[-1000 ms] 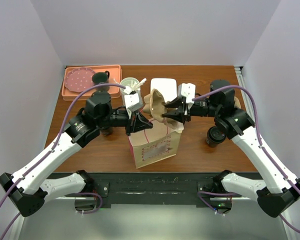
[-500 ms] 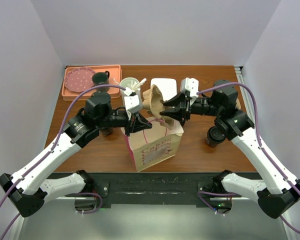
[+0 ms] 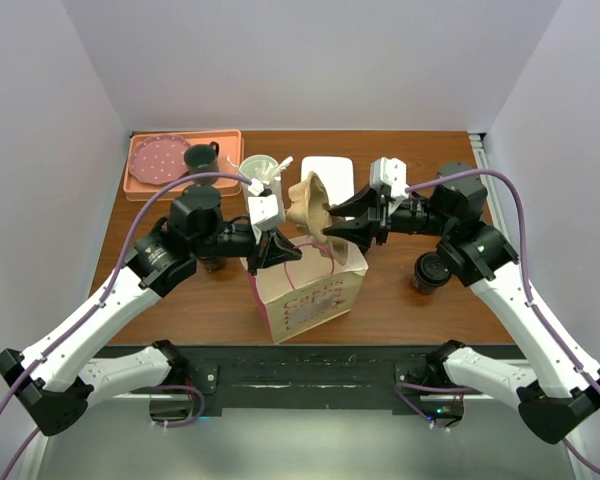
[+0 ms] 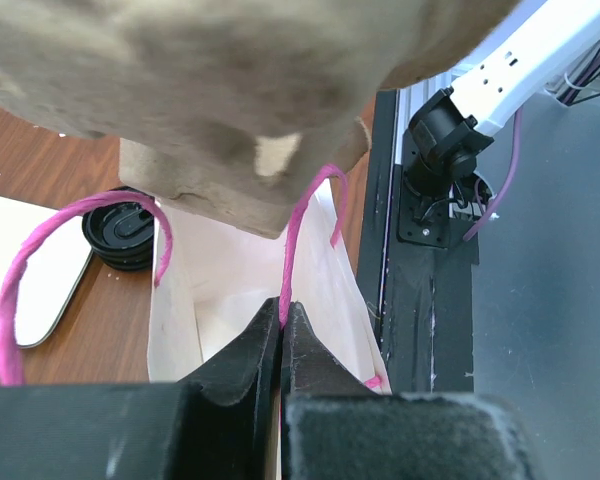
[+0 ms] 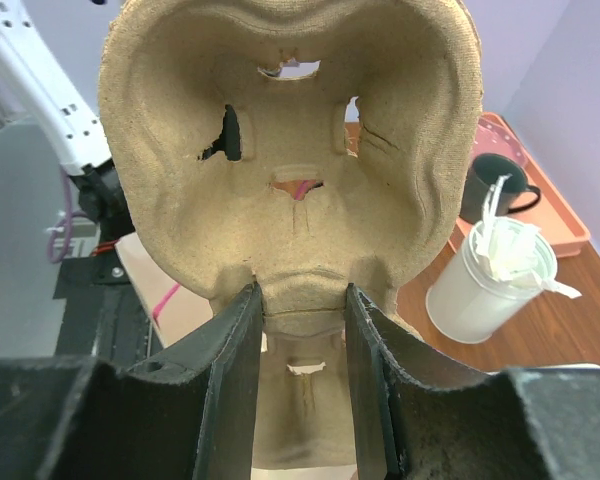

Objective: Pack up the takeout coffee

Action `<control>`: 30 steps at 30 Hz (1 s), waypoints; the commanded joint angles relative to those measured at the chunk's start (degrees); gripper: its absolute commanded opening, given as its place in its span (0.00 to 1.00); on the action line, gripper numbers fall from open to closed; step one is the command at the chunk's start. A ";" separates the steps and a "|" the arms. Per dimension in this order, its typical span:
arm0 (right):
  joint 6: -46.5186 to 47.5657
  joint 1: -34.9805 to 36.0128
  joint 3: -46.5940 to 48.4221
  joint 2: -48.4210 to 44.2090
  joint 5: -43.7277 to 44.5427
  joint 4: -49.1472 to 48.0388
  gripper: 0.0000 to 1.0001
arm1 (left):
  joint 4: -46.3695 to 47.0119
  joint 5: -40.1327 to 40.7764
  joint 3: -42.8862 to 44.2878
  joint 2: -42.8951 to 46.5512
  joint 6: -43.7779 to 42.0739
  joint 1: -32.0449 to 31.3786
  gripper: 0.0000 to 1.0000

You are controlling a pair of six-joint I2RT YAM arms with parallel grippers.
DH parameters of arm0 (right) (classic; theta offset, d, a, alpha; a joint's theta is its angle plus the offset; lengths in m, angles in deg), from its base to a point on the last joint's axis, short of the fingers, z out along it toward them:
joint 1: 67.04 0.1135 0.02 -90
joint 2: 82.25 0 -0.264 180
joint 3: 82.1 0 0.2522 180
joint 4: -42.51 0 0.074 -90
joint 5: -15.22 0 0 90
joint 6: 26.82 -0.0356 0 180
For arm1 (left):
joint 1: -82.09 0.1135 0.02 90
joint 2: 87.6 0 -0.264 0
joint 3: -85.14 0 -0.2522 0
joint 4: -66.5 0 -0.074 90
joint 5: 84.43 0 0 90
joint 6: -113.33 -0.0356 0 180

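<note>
A cream paper bag (image 3: 305,292) with pink print and pink string handles (image 4: 305,215) stands open at the table's middle front. My left gripper (image 3: 277,248) is shut on one pink handle (image 4: 284,300) at the bag's near-left rim. My right gripper (image 3: 332,222) is shut on a brown moulded-pulp cup carrier (image 3: 310,203), holding it tilted above the bag's mouth; the carrier's underside fills the right wrist view (image 5: 290,150) and hangs over the bag in the left wrist view (image 4: 210,90). A dark-lidded coffee cup (image 3: 430,271) stands on the table at the right, another (image 3: 212,262) lies partly hidden under my left arm.
An orange tray (image 3: 140,185) with a pink plate (image 3: 158,158) and a dark mug (image 3: 201,157) sits at the back left. A white cup (image 3: 259,168) with stirrers and a flat white board with rounded corners are behind the bag.
My right gripper has lifted the carrier up and back a little over the bag. The bag stands about where it did.
</note>
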 commanded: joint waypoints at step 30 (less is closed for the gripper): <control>11.27 0.17 -0.06 5.00 -4.36 11.30 0.19 | -0.95 -5.46 2.07 3.72 -1.30 -0.27 0.00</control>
